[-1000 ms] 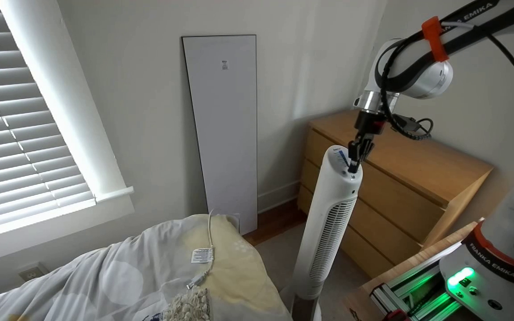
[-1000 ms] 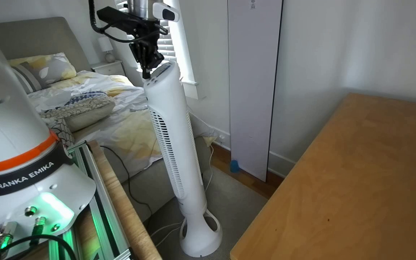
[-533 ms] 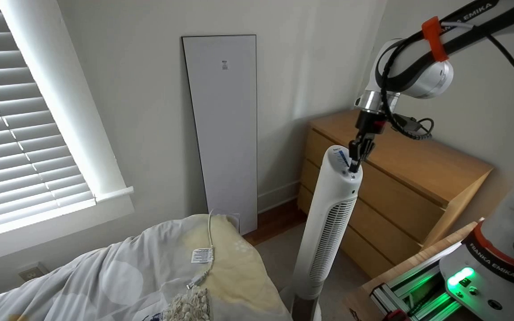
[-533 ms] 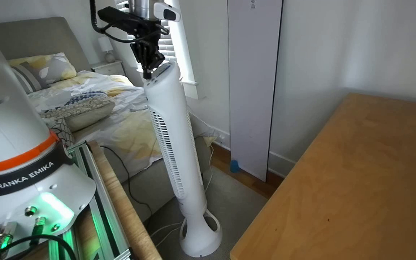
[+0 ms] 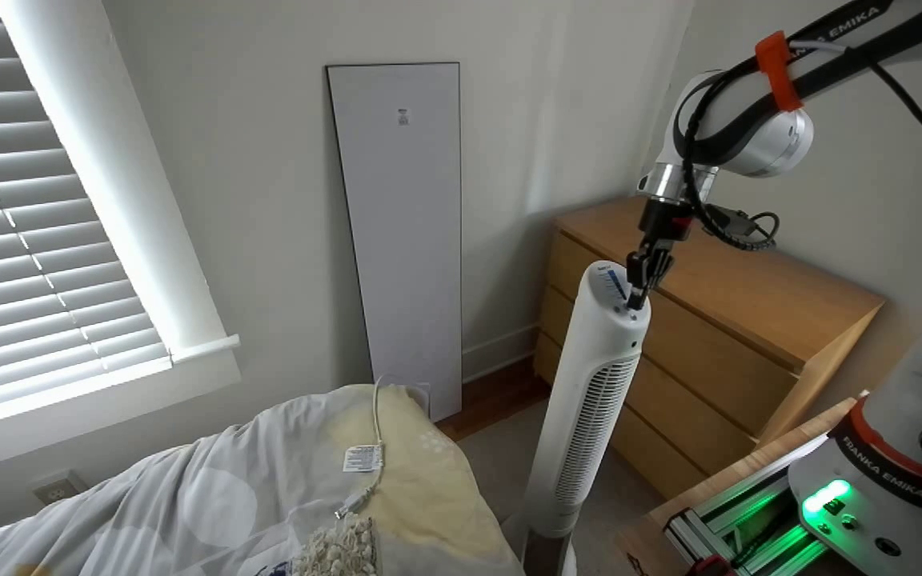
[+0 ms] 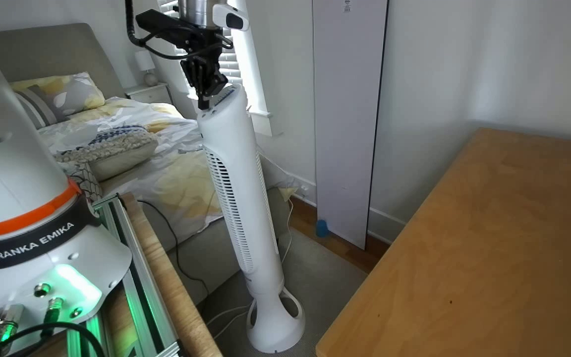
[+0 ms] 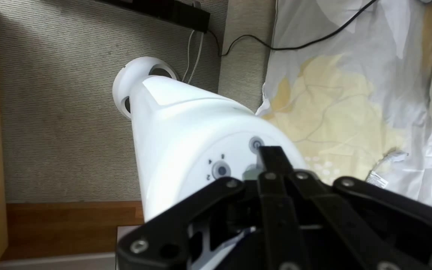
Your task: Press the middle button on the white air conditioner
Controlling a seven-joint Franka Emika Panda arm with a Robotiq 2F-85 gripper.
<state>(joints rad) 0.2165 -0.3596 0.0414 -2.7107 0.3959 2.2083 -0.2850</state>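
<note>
While the white air conditioner [image 6: 238, 188] stands beside the bed [image 6: 184, 186], my gripper [image 6: 203, 105] is clenched and empty, right at the top face [image 7: 234, 153]. I judge that the pressing is in hand, though contact I cannot confirm; next I should push gently on the half-hidden button [image 7: 251, 173], probably the middle one

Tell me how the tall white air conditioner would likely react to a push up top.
The white air conditioner could well rock or tip, standing tall and slim over a compact flared base. It probably won't bend: the casing looks rigid. Its smooth, slanted top may prove slippery.
</note>
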